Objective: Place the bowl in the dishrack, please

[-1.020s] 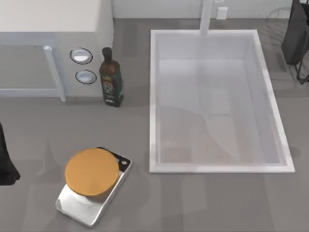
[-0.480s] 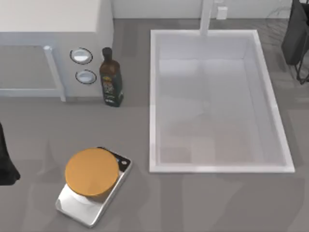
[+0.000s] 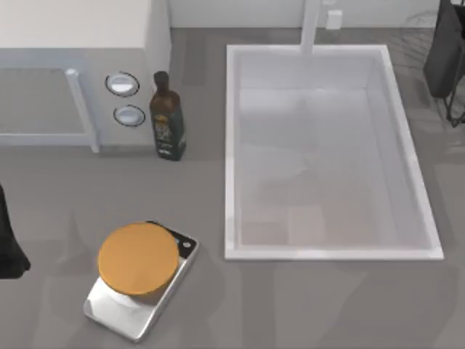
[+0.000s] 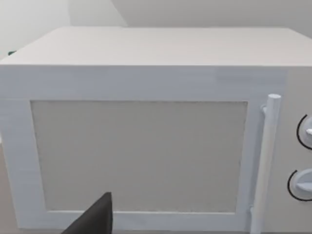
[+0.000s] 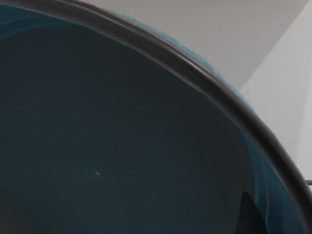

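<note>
The bowl looms close in the right wrist view, its deep-blue inside and dark rim tilted across the picture. One dark fingertip of my right gripper lies against the bowl's inner wall just under the rim, gripping it. In the top view my right arm hangs at the far right corner, over the thin dark wires of the dishrack, and it hides the bowl there. My left arm is parked at the left edge of the table.
A big white sink basin takes the middle right. A white microwave stands at the back left with a dark bottle beside it. An orange disc rests on a silver scale at the front left.
Neither arm has visibly moved. Only the faint shading inside the sink basin has shifted.
</note>
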